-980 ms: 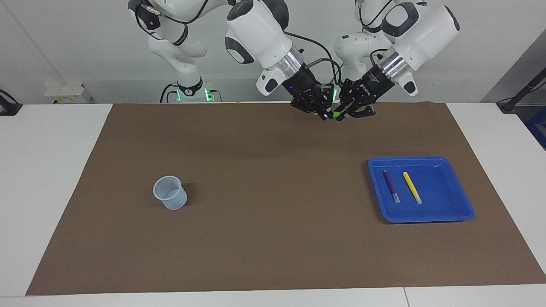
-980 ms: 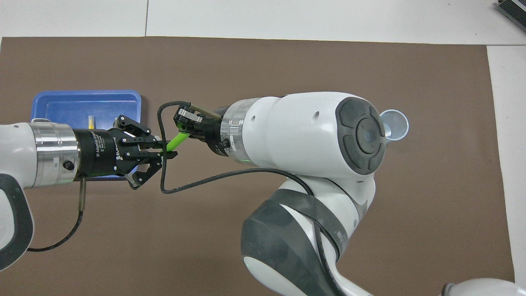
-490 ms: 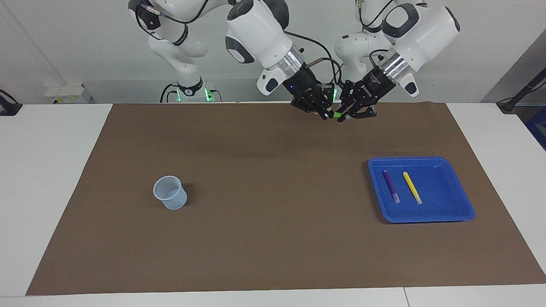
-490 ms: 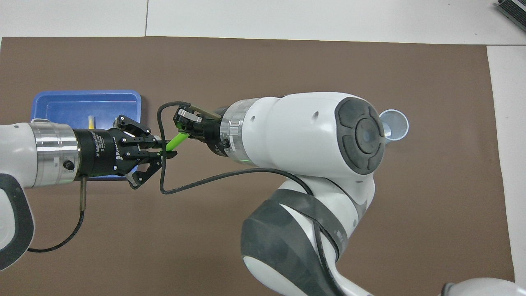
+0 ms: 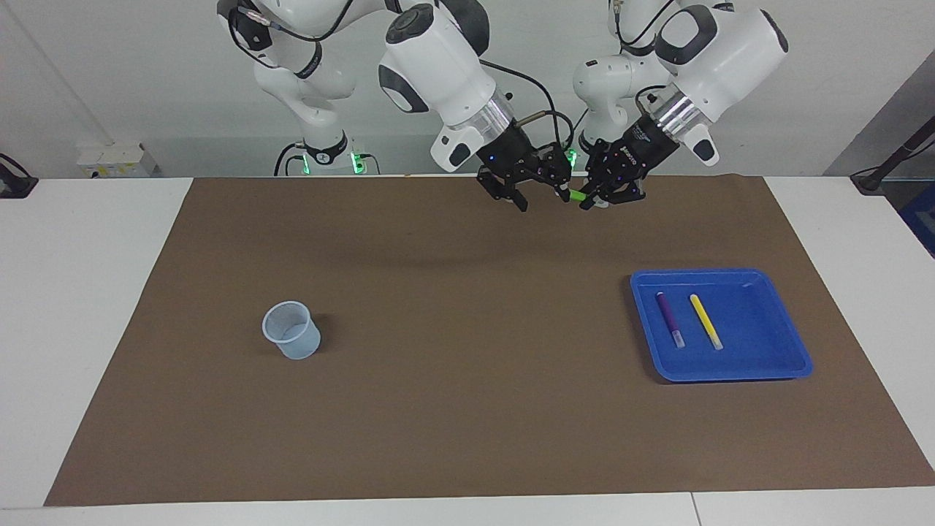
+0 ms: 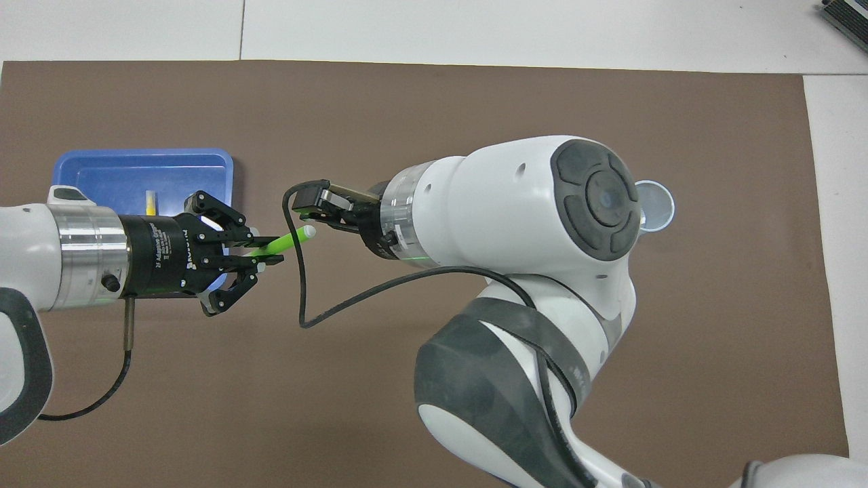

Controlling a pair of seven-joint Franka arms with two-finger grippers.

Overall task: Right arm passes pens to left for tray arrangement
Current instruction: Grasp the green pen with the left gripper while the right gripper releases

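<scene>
handover, top centre of facing view | left gripper (image 5: 593, 199) clamps green pen (image 6: 283, 240) by one end, so pale tip pokes free; right gripper (image 5: 539, 191) spread wide, clear of it | purple pen (image 5: 669, 318), yellow pen (image 5: 705, 321) parallel in tray (image 5: 767, 365), lower right; room left beside them

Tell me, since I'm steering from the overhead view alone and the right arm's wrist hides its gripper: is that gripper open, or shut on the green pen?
Observer: Open. The right gripper spreads its fingers beside the green pen, which the left gripper grips.
Operator: What lies in the blue tray? It's half covered here.
Observer: A purple pen and a yellow pen, side by side, apart.
</scene>
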